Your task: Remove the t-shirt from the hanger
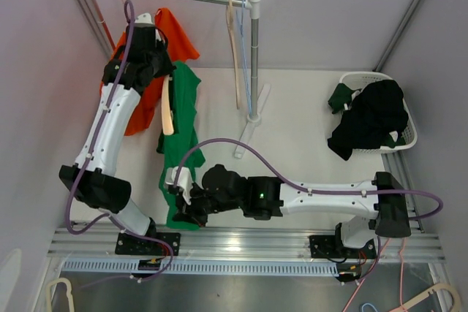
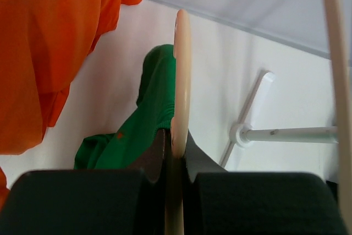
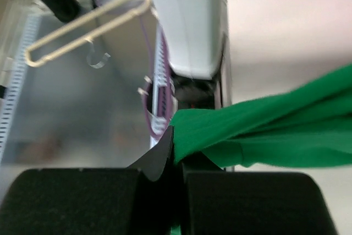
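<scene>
Both closed: left fingers point(image 2: 155, 160) clamp hanger point(image 2: 181, 70); right fingers point(image 3: 159, 160) pinch green shirt point(image 3: 275, 130) hem; shirt draped over hanger.

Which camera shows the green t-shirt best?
The top view: the whole green t-shirt stretches from the hanger down to the right gripper. The left wrist view shows a piece behind the hanger; the right wrist only the pinched edge.

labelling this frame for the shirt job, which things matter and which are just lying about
In the job:
green t-shirt
beige hanger, clamped in the left jaws
right jaws, shut on the shirt's lower end

Lying about:
orange garment
clothes rack
empty hangers
white basket of dark clothes
</scene>
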You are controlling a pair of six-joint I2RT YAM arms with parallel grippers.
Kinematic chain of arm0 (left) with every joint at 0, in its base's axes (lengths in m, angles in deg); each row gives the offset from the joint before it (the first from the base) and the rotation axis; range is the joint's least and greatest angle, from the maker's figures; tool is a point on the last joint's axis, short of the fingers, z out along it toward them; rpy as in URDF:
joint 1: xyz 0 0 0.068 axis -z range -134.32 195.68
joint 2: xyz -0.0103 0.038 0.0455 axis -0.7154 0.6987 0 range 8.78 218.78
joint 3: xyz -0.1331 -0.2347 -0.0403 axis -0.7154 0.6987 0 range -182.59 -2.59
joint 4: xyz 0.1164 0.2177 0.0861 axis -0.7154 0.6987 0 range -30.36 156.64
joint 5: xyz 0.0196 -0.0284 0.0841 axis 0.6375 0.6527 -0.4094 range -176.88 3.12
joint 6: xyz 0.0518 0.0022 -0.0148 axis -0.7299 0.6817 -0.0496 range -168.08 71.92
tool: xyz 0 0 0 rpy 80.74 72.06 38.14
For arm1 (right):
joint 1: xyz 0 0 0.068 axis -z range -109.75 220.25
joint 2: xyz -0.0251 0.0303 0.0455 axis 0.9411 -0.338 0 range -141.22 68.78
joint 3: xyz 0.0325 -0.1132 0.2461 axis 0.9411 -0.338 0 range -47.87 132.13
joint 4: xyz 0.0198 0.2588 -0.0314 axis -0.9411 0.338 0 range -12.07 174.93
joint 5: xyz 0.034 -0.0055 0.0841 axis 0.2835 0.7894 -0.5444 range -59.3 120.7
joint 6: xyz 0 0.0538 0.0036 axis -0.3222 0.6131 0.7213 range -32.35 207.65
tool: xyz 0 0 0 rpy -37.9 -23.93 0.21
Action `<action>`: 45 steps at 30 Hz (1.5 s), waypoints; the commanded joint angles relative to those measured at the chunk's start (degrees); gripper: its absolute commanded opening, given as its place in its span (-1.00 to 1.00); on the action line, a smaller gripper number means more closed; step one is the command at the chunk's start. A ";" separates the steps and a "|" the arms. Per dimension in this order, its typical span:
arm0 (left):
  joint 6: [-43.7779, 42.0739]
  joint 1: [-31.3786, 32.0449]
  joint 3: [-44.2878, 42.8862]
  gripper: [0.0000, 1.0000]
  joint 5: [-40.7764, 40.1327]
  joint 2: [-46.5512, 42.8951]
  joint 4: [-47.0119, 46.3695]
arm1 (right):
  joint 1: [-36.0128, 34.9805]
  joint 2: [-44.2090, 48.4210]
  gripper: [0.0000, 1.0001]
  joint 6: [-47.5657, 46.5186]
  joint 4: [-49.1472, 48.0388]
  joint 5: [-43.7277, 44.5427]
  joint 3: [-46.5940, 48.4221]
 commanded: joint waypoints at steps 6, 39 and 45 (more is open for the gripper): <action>-0.61 -0.49 -11.59 -0.99 3.08 -7.40 0.69 | 11.12 -0.63 -1.00 5.77 1.43 -4.08 -5.61; -7.03 3.72 30.51 -0.99 5.89 -59.89 16.69 | 20.73 22.02 -1.00 5.77 11.00 20.94 -4.91; -5.00 3.64 30.78 -0.99 9.22 -51.72 10.81 | 20.11 31.80 -1.00 -3.86 11.62 35.96 1.14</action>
